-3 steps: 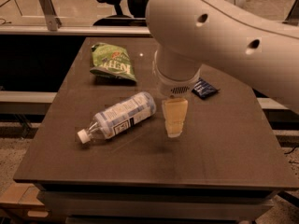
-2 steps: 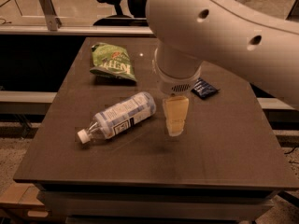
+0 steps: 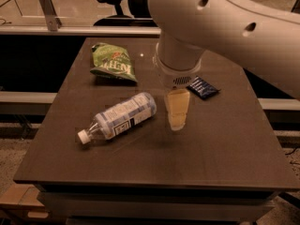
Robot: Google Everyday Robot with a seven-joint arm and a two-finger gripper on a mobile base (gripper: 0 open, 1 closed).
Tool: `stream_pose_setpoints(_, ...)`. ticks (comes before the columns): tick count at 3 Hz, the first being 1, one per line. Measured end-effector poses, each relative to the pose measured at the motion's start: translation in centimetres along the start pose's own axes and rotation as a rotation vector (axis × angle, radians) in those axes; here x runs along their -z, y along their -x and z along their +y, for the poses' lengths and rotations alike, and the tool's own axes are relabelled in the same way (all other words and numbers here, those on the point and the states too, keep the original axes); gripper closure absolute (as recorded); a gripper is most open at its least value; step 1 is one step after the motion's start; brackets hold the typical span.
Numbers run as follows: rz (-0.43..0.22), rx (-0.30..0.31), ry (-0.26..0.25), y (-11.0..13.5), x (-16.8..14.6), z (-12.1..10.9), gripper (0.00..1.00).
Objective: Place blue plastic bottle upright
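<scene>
The blue plastic bottle (image 3: 119, 118) lies on its side on the dark table (image 3: 220, 158), its white cap pointing to the front left and its base to the back right. Its pale label with dark print faces up. My gripper (image 3: 177, 110) hangs from the big white arm, just right of the bottle's base and apart from it, above the table. It holds nothing that I can see.
A green crinkled snack bag (image 3: 112, 62) lies at the back left of the table. A small flat dark blue packet (image 3: 203, 87) lies right of the gripper. An office chair (image 3: 112, 6) stands behind the table.
The gripper has shifted very slightly; the bottle, bag and packet have not moved.
</scene>
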State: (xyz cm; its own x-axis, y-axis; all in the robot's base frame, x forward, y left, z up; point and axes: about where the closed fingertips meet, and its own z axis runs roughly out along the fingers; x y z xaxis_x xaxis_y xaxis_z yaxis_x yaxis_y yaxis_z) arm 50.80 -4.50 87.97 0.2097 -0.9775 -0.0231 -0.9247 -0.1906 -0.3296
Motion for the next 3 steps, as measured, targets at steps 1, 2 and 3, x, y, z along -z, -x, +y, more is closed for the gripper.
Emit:
stream_pose_setpoints(1,-0.030,0.034,0.025,0.6,-0.3,-0.4,0.00)
stream_pose_setpoints(2,-0.115,0.104,0.055,2.8,-0.7,-0.3,0.00)
stream_pose_setpoints(3,-0.178,0.158,0.082,5.6,-0.9,0.1,0.00)
